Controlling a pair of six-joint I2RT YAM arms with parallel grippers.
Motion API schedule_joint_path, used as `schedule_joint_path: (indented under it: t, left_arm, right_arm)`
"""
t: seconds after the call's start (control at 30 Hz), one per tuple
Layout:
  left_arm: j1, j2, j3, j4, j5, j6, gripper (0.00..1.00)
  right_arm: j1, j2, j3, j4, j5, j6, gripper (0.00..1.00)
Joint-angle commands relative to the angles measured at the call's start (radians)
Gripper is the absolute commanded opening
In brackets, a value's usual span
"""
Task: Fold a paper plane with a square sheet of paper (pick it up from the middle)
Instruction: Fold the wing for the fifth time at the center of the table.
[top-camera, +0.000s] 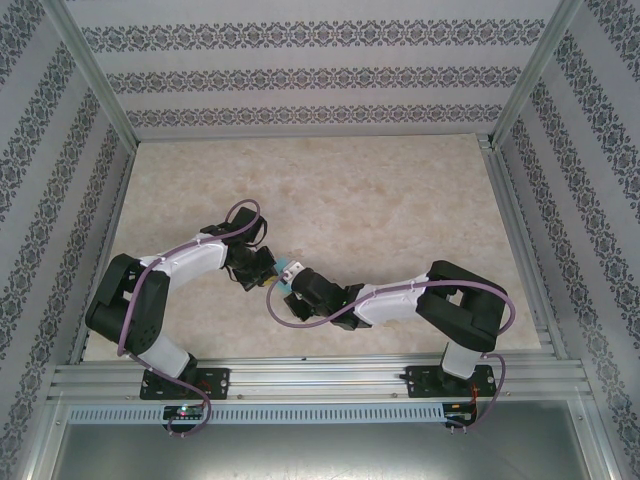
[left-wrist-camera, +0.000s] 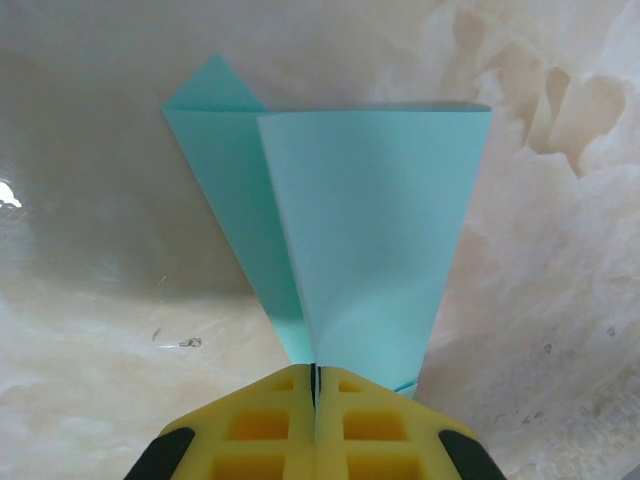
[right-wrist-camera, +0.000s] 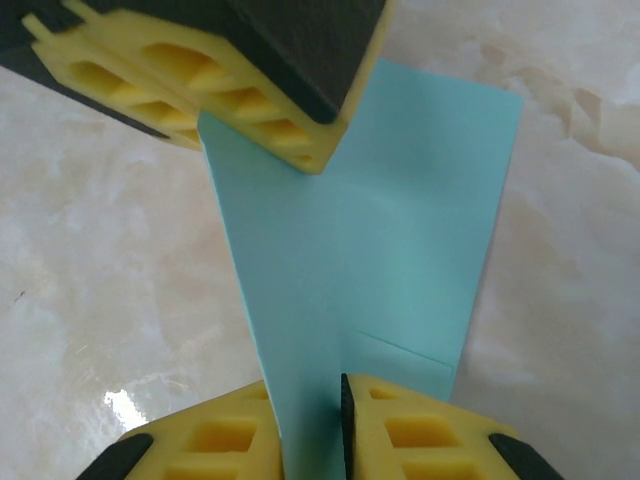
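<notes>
Above the table (top-camera: 330, 180) | left gripper (left-wrist-camera: 315, 385) pinches the paper plane (left-wrist-camera: 370, 230) tight, right gripper is part open around it | pulling apart could rip it; a loose pinch could drop it

This is a robotics lab test cell, not a lived-in room. A cage of bare aluminium framing (top-camera: 300, 378) boxes in a marble-look tabletop (top-camera: 350, 190). Flat panels printed with repeating floral stripes (top-camera: 300, 80) stand in as walls on three sides. Two robot arms, the left arm (top-camera: 190, 262) and the right arm (top-camera: 390, 300), are bolted by black base plates (top-camera: 185, 383) to the near rail, and purple cables (top-camera: 244, 204) loop along them.
</notes>
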Motion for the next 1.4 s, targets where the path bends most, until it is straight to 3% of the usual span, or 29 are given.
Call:
schedule_joint_path:
  t: [0.0, 0.63, 0.87, 1.03, 1.17, 1.23, 1.37]
  left_arm:
    - [0.013, -0.004, 0.021, -0.018, 0.011, 0.015, 0.0]
    - [0.014, -0.001, 0.021, -0.014, 0.024, 0.021, 0.0]
    - [0.014, -0.012, 0.025, -0.028, 0.006, 0.033, 0.0]
    - [0.015, -0.037, 0.035, -0.057, -0.041, 0.056, 0.14]
    - [0.017, -0.082, 0.054, -0.094, -0.094, 0.077, 0.29]
    - [0.016, -0.116, 0.059, -0.109, -0.127, 0.082, 0.43]
    - [0.016, -0.21, 0.046, -0.115, -0.184, 0.095, 0.56]
  right_arm:
    - [0.01, 0.018, 0.022, -0.007, 0.028, -0.016, 0.19]
    - [0.008, 0.038, 0.033, -0.025, 0.047, -0.007, 0.18]
    - [0.007, 0.046, 0.042, -0.032, 0.016, 0.005, 0.05]
    - [-0.016, 0.043, 0.044, -0.056, -0.041, 0.061, 0.0]
    - [-0.046, 0.033, 0.03, -0.038, -0.108, 0.126, 0.0]
    - [-0.065, 0.031, 0.03, -0.036, -0.152, 0.162, 0.0]
    - [-0.097, 0.04, 0.031, -0.012, -0.24, 0.238, 0.0]
